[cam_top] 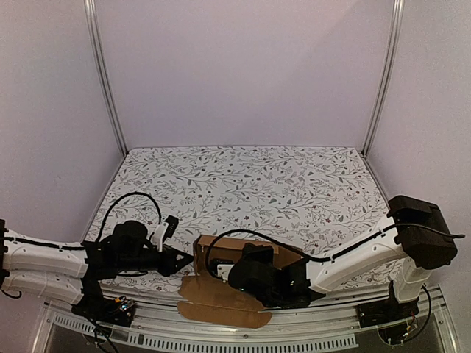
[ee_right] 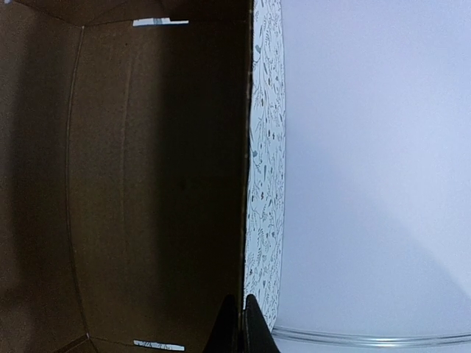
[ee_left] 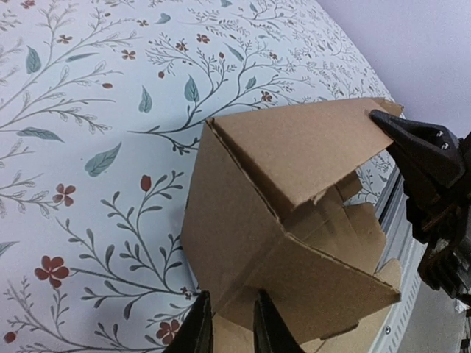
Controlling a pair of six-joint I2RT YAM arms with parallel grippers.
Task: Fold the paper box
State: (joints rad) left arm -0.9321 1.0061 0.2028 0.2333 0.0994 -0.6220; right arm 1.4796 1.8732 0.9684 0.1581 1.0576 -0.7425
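Your left gripper (ee_left: 232, 329) has its fingers a narrow gap apart, and the plain brown thin cardboard box (ee_left: 243, 243) rises half-folded just beyond them on the floral-print table (ee_left: 88, 110). Your right gripper (ee_right: 241, 322) has its fingers pinched together on the edge of the box's raised flap, whose inner face spreads to their left.

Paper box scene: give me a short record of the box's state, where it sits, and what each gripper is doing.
paper box: brown cardboard, partly folded, flaps open
location: near edge of the floral table, one flap overhanging it
left gripper: fingers slightly apart at the box's lower edge
right gripper: shut on the edge of a box panel
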